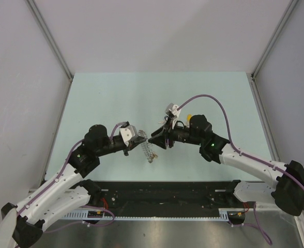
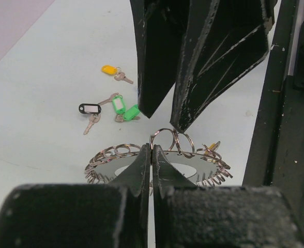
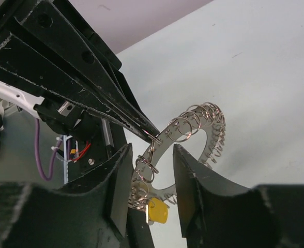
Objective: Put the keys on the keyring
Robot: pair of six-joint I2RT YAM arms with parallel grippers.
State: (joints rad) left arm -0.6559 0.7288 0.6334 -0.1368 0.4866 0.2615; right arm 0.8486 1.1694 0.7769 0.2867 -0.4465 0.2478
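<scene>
left gripper (image 2: 152, 155) pinched fully closed on the rim of the keyring (image 3: 193, 124), holding it up off the table (image 1: 116, 98) between the two arms. right gripper (image 3: 152, 150) stands part open, a finger either side of the rim, gripping nothing. one yellow-tagged key (image 3: 157, 211) hangs from the ring, threaded on by the look of it. loose on the table beyond: yellow key (image 2: 109, 69), black-tagged key (image 2: 90, 108), green keys (image 2: 118, 105) close together.

step in hand, as i read it: threading, but the right has no key. next close the right at the ring, to work on the ring and the key already on it, and hold the left grip steady.
</scene>
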